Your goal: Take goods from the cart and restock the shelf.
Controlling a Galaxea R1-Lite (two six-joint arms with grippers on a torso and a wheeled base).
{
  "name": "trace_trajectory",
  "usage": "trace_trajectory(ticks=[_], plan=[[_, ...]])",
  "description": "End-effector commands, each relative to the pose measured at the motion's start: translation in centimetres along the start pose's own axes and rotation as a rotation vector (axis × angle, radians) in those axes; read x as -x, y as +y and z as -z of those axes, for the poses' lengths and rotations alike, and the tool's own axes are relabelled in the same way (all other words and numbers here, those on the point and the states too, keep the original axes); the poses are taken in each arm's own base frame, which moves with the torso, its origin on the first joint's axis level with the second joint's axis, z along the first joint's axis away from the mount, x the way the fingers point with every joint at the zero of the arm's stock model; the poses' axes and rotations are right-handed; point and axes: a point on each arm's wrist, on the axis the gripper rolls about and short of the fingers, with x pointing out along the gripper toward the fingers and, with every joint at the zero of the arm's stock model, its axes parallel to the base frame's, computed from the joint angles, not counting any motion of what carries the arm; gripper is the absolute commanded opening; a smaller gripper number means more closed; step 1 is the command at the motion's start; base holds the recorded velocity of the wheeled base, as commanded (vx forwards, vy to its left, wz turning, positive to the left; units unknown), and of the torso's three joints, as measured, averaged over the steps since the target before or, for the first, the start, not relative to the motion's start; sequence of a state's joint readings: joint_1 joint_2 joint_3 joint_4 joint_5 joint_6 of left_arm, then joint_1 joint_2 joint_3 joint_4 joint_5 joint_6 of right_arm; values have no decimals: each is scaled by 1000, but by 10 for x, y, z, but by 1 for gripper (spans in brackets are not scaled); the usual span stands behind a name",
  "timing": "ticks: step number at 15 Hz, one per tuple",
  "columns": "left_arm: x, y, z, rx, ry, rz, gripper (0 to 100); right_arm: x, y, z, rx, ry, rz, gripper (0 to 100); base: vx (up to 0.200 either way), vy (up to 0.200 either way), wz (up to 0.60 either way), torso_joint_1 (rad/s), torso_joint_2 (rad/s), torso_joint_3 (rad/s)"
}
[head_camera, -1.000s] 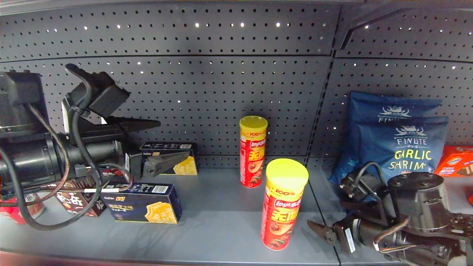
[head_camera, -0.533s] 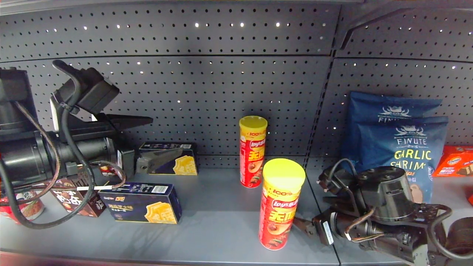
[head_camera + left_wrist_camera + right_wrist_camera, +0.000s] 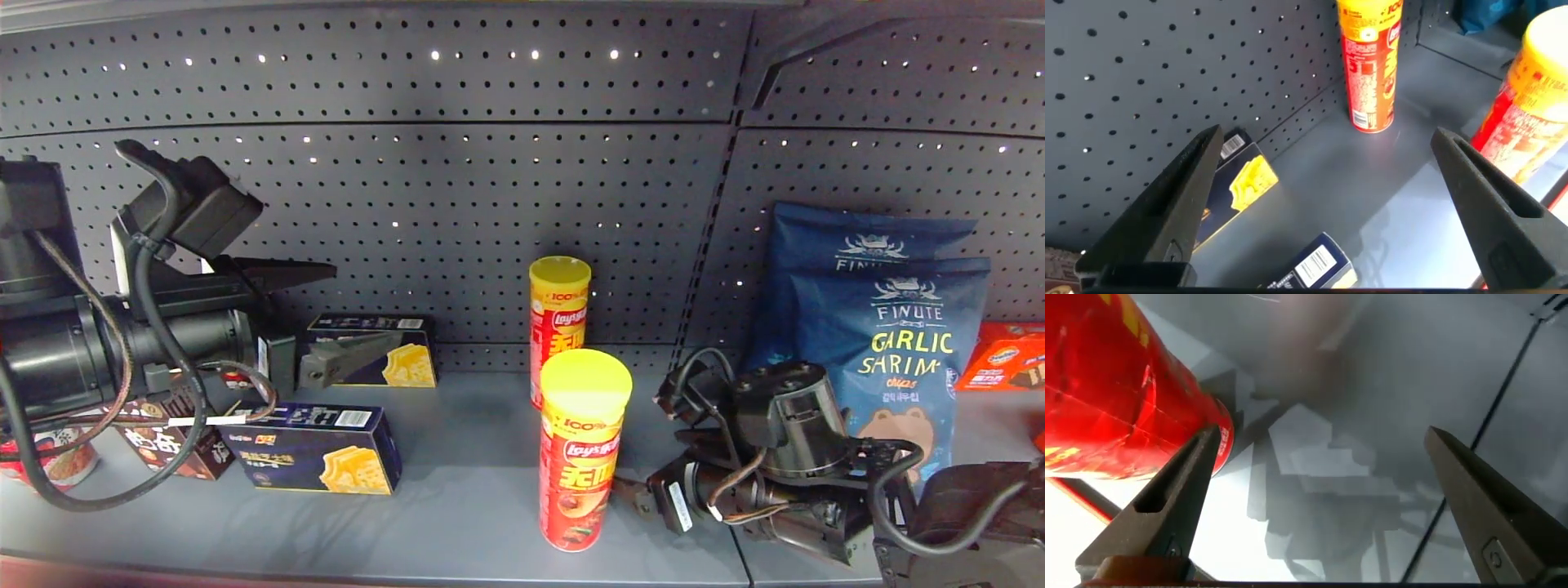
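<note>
Head view: front chip can [image 3: 581,457] upright, axis vertical, lid up.

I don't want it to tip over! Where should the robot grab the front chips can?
Around the middle of the front chips can, on its round body, coming from its right, where the open right gripper sits beside it. The can stands upright, tall and narrow, so a grip high up would probably tip it.

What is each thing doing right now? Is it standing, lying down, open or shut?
front chip can: standing upright, lid on
back chip can: standing upright, lid on
left gripper: open, empty
right gripper: open, beside front chip can's base
front blue box: standing on its long narrow side, closed
blue snack bags: standing against back wall
</note>
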State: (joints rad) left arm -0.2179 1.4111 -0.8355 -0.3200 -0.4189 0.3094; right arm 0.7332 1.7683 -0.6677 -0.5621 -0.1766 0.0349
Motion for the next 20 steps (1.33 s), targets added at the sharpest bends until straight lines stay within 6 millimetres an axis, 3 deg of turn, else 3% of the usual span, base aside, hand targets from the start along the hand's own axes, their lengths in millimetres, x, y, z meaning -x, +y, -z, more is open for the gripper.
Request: trace_trajectory(ticks=[1,6,9,12,17,20], plan=[[-1,0,1,2,4,3,100,-6,4,-1,6,2,-9,100,0,0,0,0,0,0],[-1,0,1,2,4,3,100,-9,7,0,9,9,-14,100,0,0,0,0,0,0],[-1,-4,6,5,16,14,100,4,2,-3,-13,-17,-1,100,0,0,0,0,0,0],[9,-9,8,-49,17,12,100,29,-4,-8,-46,-73,26,100,0,0,0,0,0,0],[50,-17,4,-59,-42,-58,100,80,-18,-8,-91,-175,65,100,0,0,0,0,0,0],[97,-33,16,-33,-90,-151,100,121,-37,1,-136,-258,155,100,0,0,0,0,0,0]])
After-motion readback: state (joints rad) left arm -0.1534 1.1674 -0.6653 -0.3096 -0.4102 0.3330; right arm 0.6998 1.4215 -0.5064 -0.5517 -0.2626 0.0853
